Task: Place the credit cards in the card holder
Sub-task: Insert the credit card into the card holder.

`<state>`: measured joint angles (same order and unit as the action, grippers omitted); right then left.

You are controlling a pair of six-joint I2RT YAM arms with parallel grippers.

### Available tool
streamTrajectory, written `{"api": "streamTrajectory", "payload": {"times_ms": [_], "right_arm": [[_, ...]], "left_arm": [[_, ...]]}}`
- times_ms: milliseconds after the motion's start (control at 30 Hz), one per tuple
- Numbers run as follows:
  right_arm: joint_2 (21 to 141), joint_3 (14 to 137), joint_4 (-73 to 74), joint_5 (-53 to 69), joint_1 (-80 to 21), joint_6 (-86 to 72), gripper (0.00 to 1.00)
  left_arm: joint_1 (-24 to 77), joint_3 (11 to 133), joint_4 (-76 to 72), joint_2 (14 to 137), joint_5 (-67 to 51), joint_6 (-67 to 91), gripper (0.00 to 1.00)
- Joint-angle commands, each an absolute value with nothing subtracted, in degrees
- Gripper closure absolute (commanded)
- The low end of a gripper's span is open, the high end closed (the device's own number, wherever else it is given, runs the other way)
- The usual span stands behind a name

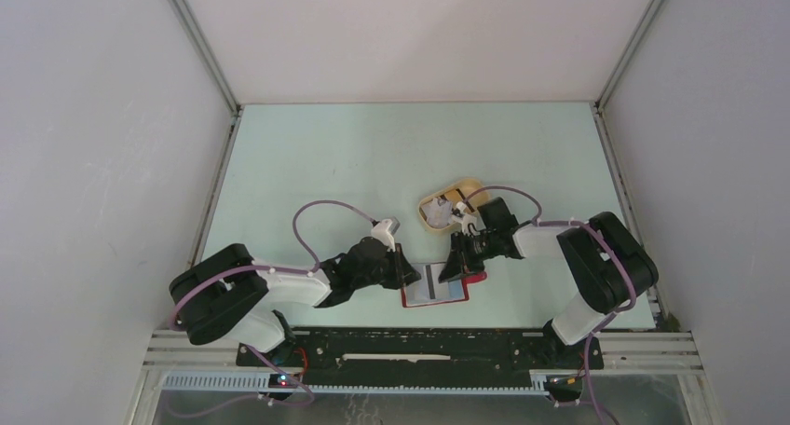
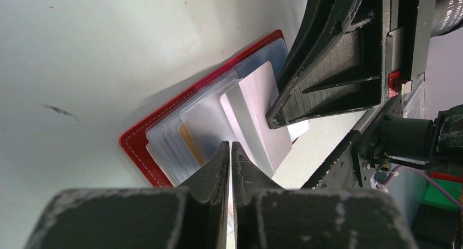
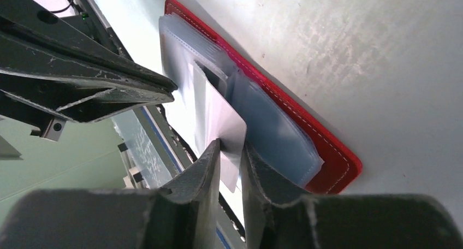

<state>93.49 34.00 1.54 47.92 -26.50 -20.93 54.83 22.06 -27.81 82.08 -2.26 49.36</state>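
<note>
Right gripper [image 3: 230, 146] has a credit card [image 3: 218, 118] edge-on between its parted fingers to feed a sleeve of the card holder [image 3: 333, 159]; left gripper [image 2: 230, 146], at nine o'clock, fingers pressed together, apparently steadies it.

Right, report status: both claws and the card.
Left claw shut at open card holder. Right claw slightly open around credit card, over the holder. Nothing blocking.

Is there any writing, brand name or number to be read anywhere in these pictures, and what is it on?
"DAMI": white letters cut off at the picture's edge, on a black round arm housing in the left wrist view.
Smaller print beside it: too small to read.
The card in the right end effector and the red card holder: no print readable.
</note>
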Motion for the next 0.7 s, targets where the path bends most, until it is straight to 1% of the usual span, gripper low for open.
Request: {"api": "streamTrajectory", "payload": {"times_ms": [0, 133, 267, 367, 533, 667], "right_arm": [[91.54, 34.4, 4.55, 42.97, -26.9, -17.7, 0.67], [90.07, 35.16, 6.08, 42.23, -26.51, -16.02, 0.57], [88.54, 35.59, 7.0, 41.31, -26.75, -14.73, 0.51], [88.27, 35.79, 7.38, 40.6, -27.34, -14.1, 0.5], [88.91, 36.91, 8.44, 39.61, -29.06, -13.26, 0.49], [88.96, 37.6, 8.88, 39.14, -30.5, -12.75, 0.5]], "left_arm": [[54.58, 19.86, -30.32, 80.72, -3.05, 47.72, 0.91], [54.58, 19.03, -31.61, 79.79, -3.47, 47.72, 0.89], [54.58, 18.36, -32.61, 78.95, -4.07, 47.79, 0.88], [54.58, 17.56, -33.3, 77.61, -4.34, 47.99, 0.86], [54.58, 15.15, -32.74, 73.1, -2.97, 48.38, 0.74], [54.58, 13.82, -27.29, 69.19, -0.39, 49.11, 0.72]]}}
